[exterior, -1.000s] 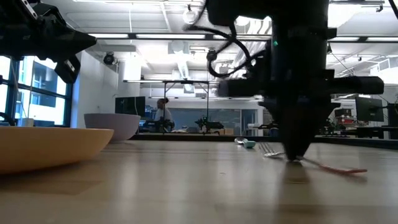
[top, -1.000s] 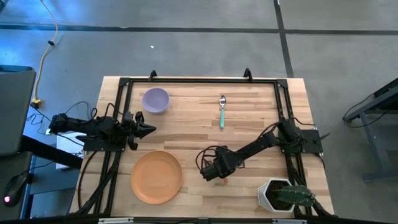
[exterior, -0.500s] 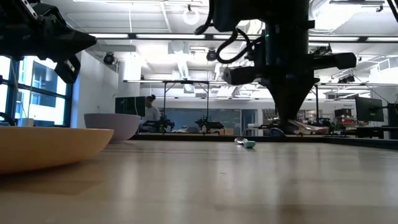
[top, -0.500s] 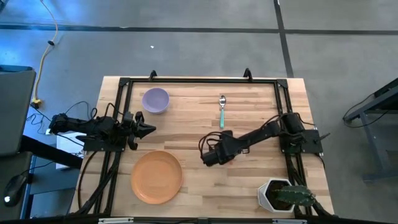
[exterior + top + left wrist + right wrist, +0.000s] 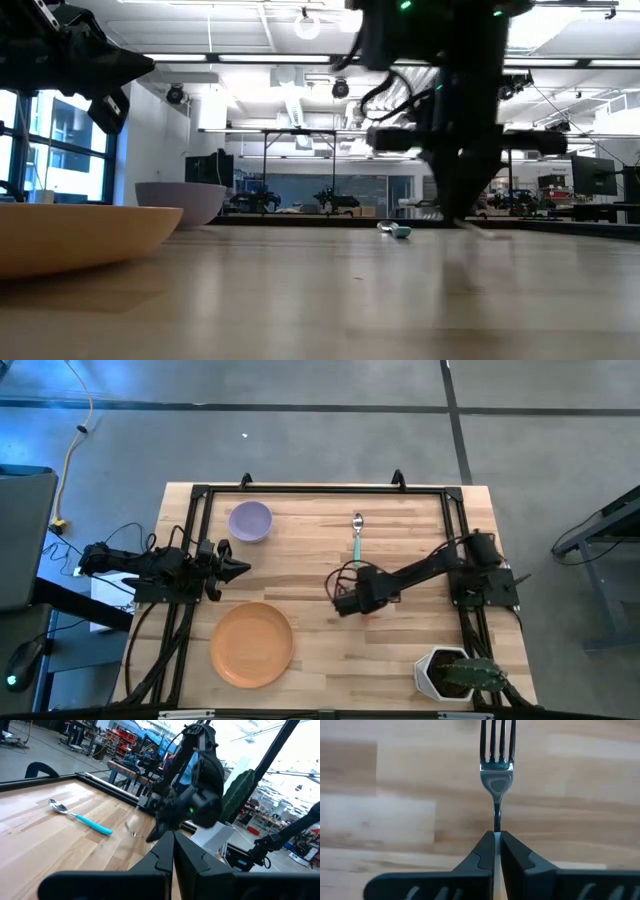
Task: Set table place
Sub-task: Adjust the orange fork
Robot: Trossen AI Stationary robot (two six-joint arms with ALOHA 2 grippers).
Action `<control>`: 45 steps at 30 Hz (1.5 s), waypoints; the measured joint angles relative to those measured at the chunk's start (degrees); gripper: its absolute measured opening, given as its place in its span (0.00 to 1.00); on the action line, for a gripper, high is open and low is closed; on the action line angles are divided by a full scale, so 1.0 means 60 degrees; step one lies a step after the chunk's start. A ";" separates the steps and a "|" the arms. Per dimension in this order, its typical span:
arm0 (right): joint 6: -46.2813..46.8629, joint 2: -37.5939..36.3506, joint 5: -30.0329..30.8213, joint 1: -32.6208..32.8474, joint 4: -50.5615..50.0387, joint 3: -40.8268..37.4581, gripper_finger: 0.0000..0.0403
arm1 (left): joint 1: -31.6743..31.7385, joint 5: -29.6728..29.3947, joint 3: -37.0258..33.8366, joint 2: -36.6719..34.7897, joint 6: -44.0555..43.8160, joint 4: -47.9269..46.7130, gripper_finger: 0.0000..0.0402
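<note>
My right gripper [image 5: 342, 605] hangs over the middle of the table [image 5: 300, 575], shut on the fork [image 5: 496, 775], whose tines show ahead of the fingers in the right wrist view. The fork's handle is hidden behind the fingers. The orange plate [image 5: 252, 645] rests on its base near the near-left corner. On the far left stands the lavender bowl [image 5: 250, 521]. The teal-handled spoon [image 5: 357, 538] lies flat, farther back than the right gripper. My left gripper [image 5: 243, 569] waits shut at the table's left side, above the wood. My right gripper pinches the fork between its two fingers at the thin metal neck [image 5: 496, 822] just behind the tines. The fingers come from above, pointing down. The fork is lifted clear of the table [image 5: 482, 232] and lies about level, tines away from the fingers.
A white angular pot with a green plant [image 5: 450, 673] stands at the near-right corner. A black rail frame [image 5: 320, 489] runs along the far edge and both sides. Bare wood lies between the plate and the pot.
The right gripper, shut on the fork throughout, has risen from the table and moved toward the far edge, away from the pot. The fork, which lay on the wood a second ago, is now lifted clear.
</note>
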 joint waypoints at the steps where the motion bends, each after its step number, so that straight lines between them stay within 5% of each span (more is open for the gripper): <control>1: 0.0140 -0.0306 0.0067 -0.0003 -0.0018 -0.0254 0.00 | 0.0003 0.0000 0.0000 0.0000 0.0000 0.0001 0.00; 10: 0.0696 -0.2274 0.0151 0.0000 0.0891 -0.2201 0.00 | 0.0000 -0.0291 0.0000 0.0000 0.0007 0.0009 0.00; 26: 0.0170 -0.1417 -0.0551 0.0027 0.2695 -0.2422 0.00 | 0.0000 -0.0361 0.0000 0.0000 0.0029 0.0027 0.00; 45: 0.0104 -0.1188 -0.1022 0.0073 0.2552 -0.2418 0.00 | 0.0003 -0.0361 0.0000 0.0000 0.0033 0.0023 0.00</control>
